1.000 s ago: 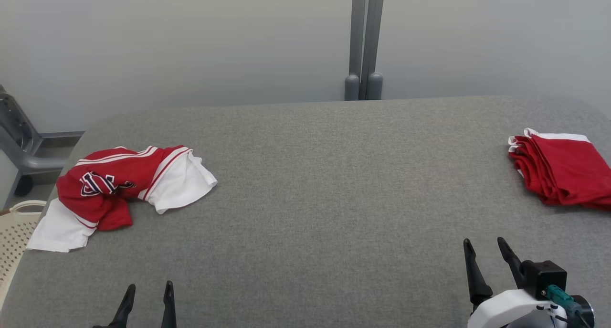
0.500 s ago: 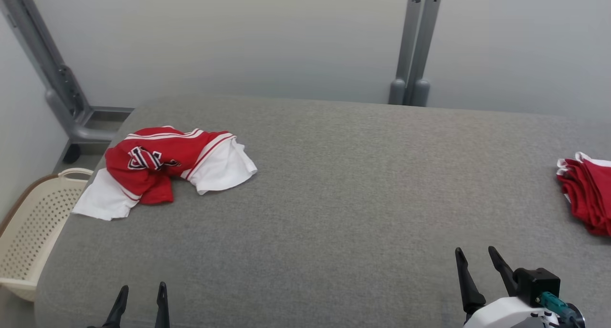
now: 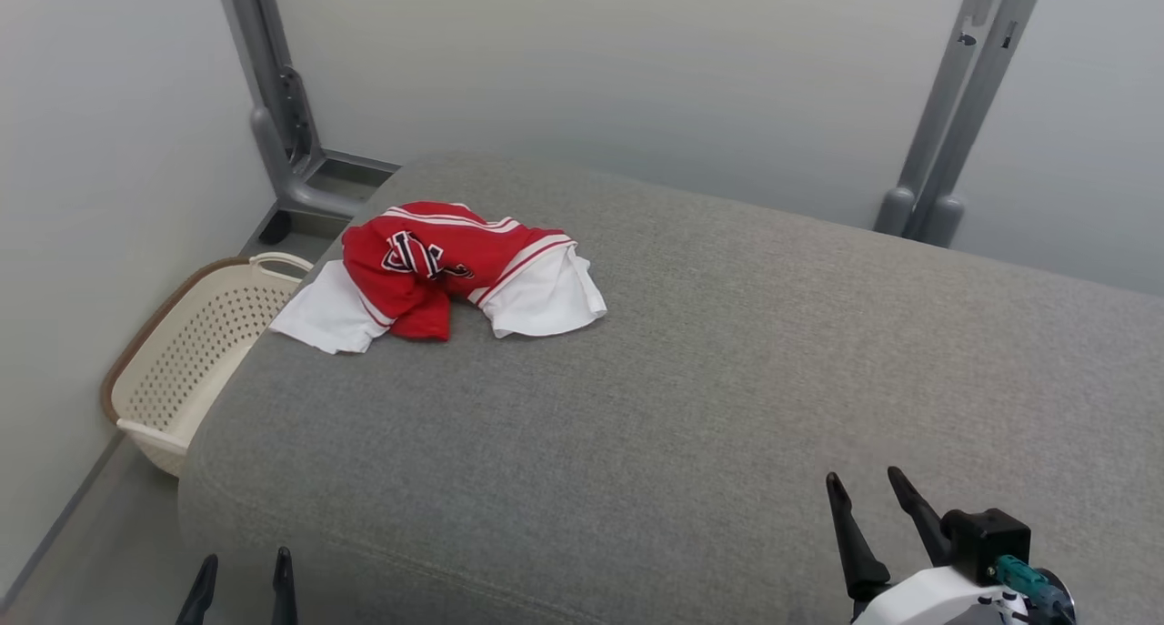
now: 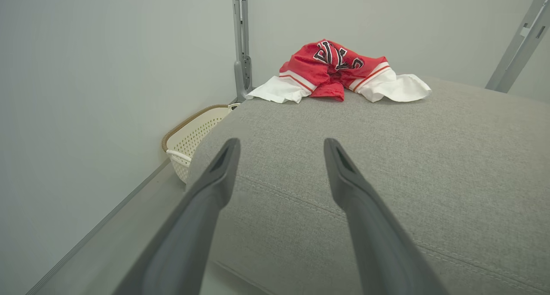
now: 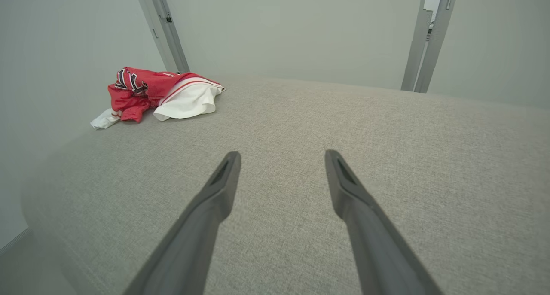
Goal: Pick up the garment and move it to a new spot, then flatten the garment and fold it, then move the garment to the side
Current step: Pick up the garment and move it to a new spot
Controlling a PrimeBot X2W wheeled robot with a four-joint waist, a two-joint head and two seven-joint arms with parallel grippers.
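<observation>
A crumpled red and white garment (image 3: 441, 266) with a dark crest lies near the far left corner of the grey padded table (image 3: 727, 379). It also appears far ahead in the left wrist view (image 4: 335, 69) and at the upper left in the right wrist view (image 5: 154, 91). My left gripper (image 3: 241, 566) hangs open at the table's near left edge, well short of the garment. Over the table's near right part, my right gripper (image 3: 864, 484) is open too, with nothing between its fingers.
A cream perforated laundry basket (image 3: 182, 361) stands on the floor against the table's left side, also seen in the left wrist view (image 4: 191, 136). Grey metal posts (image 3: 277, 106) rise behind the table at left and right (image 3: 955, 134). A pale wall runs close on the left.
The head camera has turned left: the garment now sits nearer the picture's middle, the basket has come fully into view, and the folded red pile at the right has left the picture. Both grippers stay open.
</observation>
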